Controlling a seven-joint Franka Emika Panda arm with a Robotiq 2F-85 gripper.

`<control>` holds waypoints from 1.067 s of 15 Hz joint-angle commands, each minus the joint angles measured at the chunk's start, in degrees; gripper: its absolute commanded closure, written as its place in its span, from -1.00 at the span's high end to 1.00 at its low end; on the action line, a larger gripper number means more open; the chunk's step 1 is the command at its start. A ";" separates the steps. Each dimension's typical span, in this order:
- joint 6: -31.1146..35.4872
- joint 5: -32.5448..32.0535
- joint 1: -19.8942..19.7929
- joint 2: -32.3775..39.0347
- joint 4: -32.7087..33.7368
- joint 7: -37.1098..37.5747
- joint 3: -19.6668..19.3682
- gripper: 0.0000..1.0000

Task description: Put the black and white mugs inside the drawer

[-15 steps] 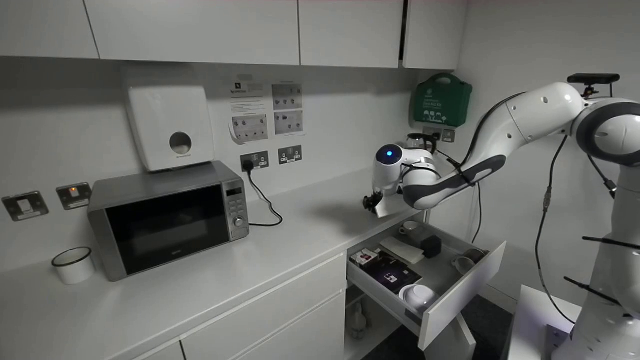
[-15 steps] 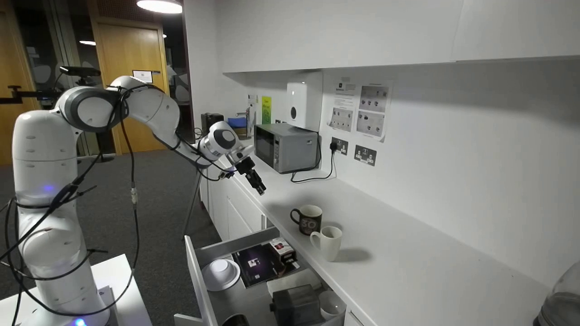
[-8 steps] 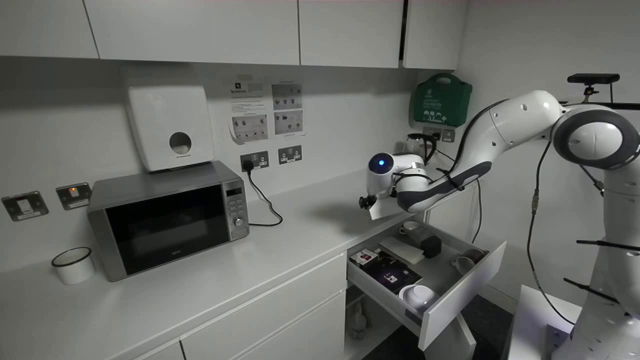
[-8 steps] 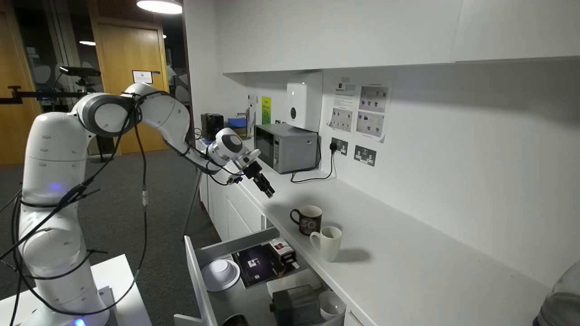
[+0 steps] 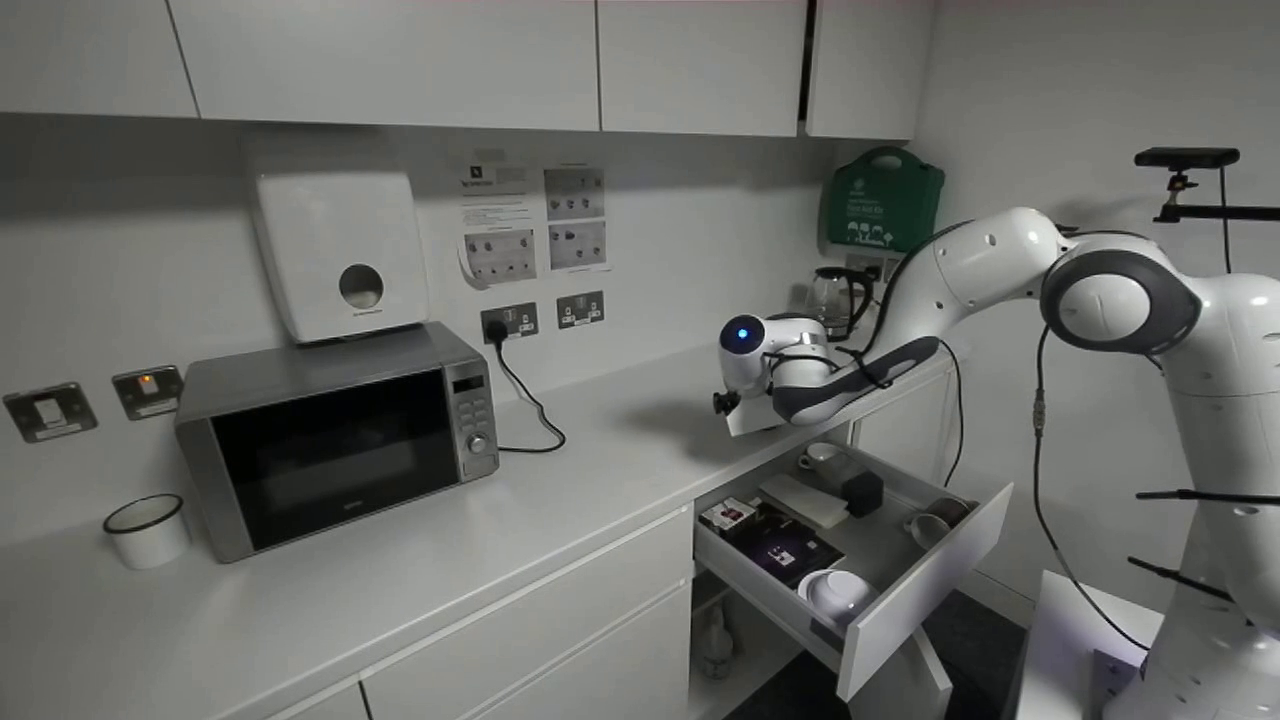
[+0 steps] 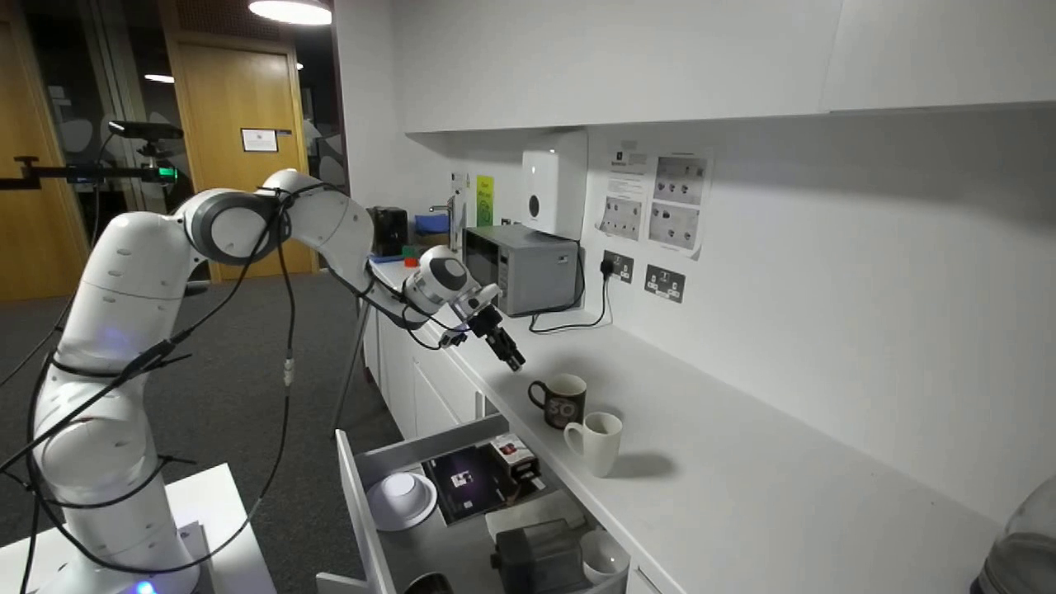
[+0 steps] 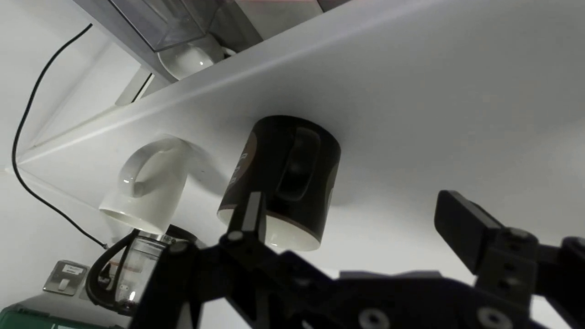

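On the counter a black mug (image 6: 566,410) with a pale inside stands upright beside a white mug (image 6: 602,445). Both show in the wrist view too: the black mug (image 7: 267,160) partly behind the left finger (image 7: 251,214), the white mug (image 7: 171,189) further left. My gripper (image 7: 351,201) is wide open and holds nothing; in an exterior view the gripper (image 6: 513,363) hangs above the counter, a little short of the black mug and apart from it. The drawer (image 5: 930,600) is pulled out below the counter. Neither counter mug can be made out in the other exterior view.
Inside the drawer lie a dark flat box (image 6: 469,483), a white bowl-like cup (image 6: 403,499), a small box (image 6: 513,456), a dark bin (image 6: 540,557) and a pale cup (image 6: 602,554). The microwave (image 5: 335,440) and a glass jug (image 5: 835,300) stand on the counter.
The arm has leaned forward and lower. In an exterior view the gripper has moved right and slightly down, closer to the black mug. Mugs and drawer have stayed put.
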 commanded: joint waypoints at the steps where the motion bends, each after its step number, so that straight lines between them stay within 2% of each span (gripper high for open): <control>1: 0.86 0.19 -1.31 4.09 5.36 -1.55 -1.39 1.00; 5: 0.22 2.08 -2.32 7.02 8.84 -2.24 -2.09 1.00; 10: -2.15 8.59 -1.89 8.49 11.08 -1.67 -2.16 1.00; 16: -2.97 7.94 -0.15 9.11 12.52 -0.27 -4.15 1.00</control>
